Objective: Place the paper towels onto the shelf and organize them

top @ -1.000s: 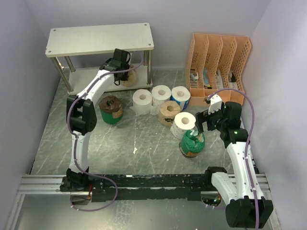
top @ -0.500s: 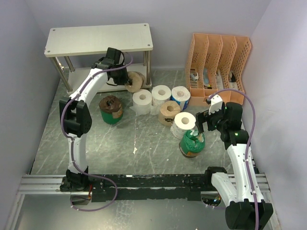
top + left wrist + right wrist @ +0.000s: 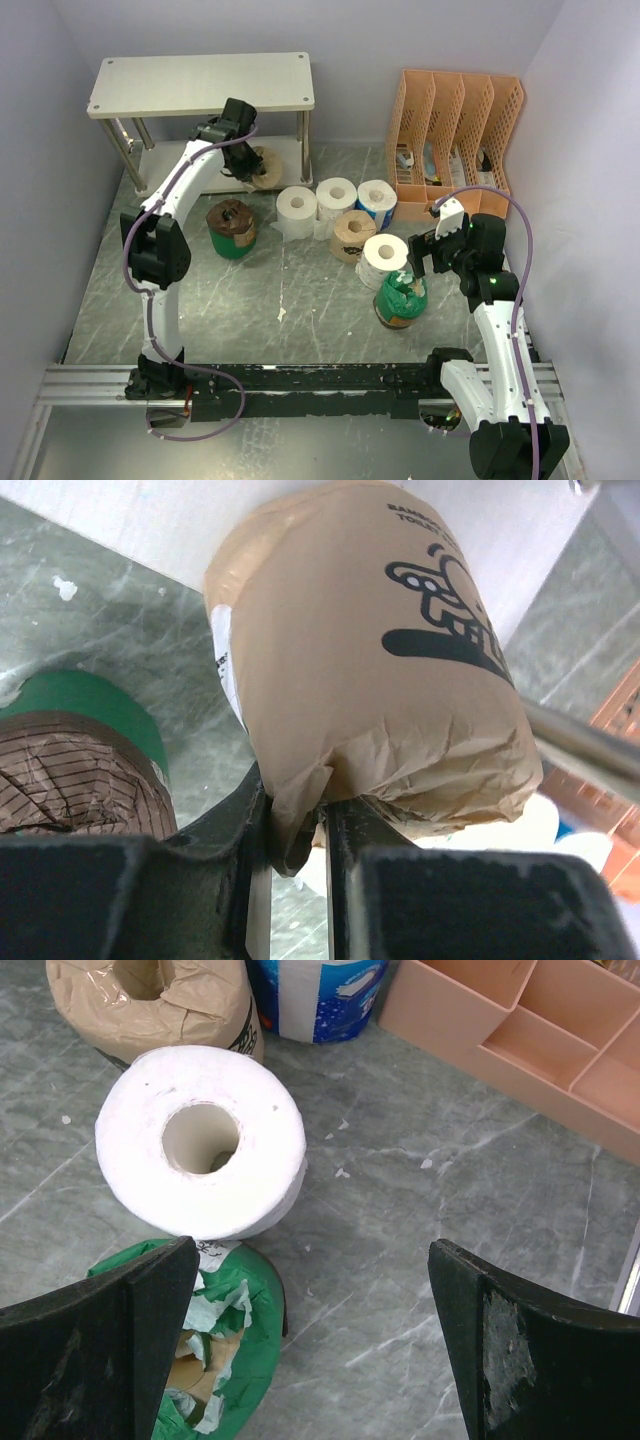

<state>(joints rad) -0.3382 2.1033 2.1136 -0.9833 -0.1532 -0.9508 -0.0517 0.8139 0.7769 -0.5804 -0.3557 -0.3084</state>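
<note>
Tan wrapper, crumpled at the roll's end, is what the left gripper [image 3: 295,810] pinches. Its jaws stand nearly together on that fold of paper, not around the body of the tan roll [image 3: 370,670]. In the top view the roll hangs at the shelf's [image 3: 200,85] lower board, below the top board's five o'clock corner and close to the front right leg. Whether it bears on the board yet I cannot tell.

A hold on loose wrap is likely weak, so the carry should be slow and free of swing. The roll should probably go toward eleven o'clock, clear of that leg and deep on the board, which leaves the front edge for later rolls. The jaws are best parted only once the roll's weight sits on the board.

A green-wrapped roll [image 3: 231,228] stands on the floor at six o'clock of the gripper. The wrist should avoid it on retreat.

At four o'clock of the table, the right gripper [image 3: 315,1330] holds nothing. Its jaws stand wide apart over bare floor, just right of a white roll [image 3: 200,1140].
</note>
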